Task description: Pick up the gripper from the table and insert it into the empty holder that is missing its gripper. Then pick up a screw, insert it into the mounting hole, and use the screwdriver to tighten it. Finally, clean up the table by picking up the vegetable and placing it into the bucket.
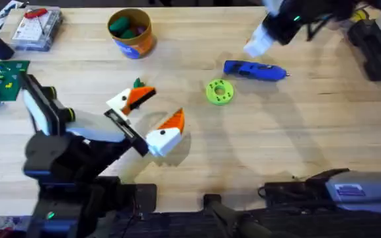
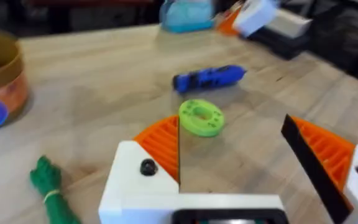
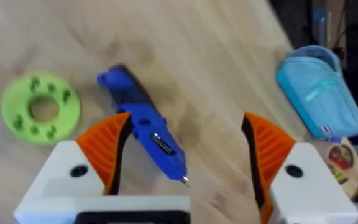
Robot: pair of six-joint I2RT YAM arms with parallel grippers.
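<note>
The left gripper (image 1: 152,119) is seen well above the near-centre of the table (image 1: 296,125), its white fingers with orange ribbed pads (image 2: 161,144) spread wide and nothing held between them. In the left wrist view a green vegetable (image 2: 51,194), bound with a pale band, lies on the wood just beside the left gripper's finger; in the overhead view only a small green tip is visible behind one orange pad, so its full shape cannot be told. Beyond the left gripper, a lime-green round disc (image 1: 219,92) with a central hole lies flat on the table. Just past the disc, the bright blue screwdriver (image 1: 255,70) lies on its side, apart from the disc, its thin metal tip (image 3: 184,181) resting on the wood. The right gripper (image 3: 182,155) hangs above the screwdriver, fingers parted wide on either side of the blue body and not touching it; in the overhead view that arm appears as a dark blurred mass at the far right with a white part showing. At the far edge, the orange-yellow bucket (image 1: 131,32) with a blue mark stands upright, green and dark items visible inside. A clear plastic parts box (image 1: 37,28) sits at the far left corner, with a green board (image 1: 0,78) nearer along the left edge. A light blue pouch (image 3: 319,90) lies past the right gripper.
</note>
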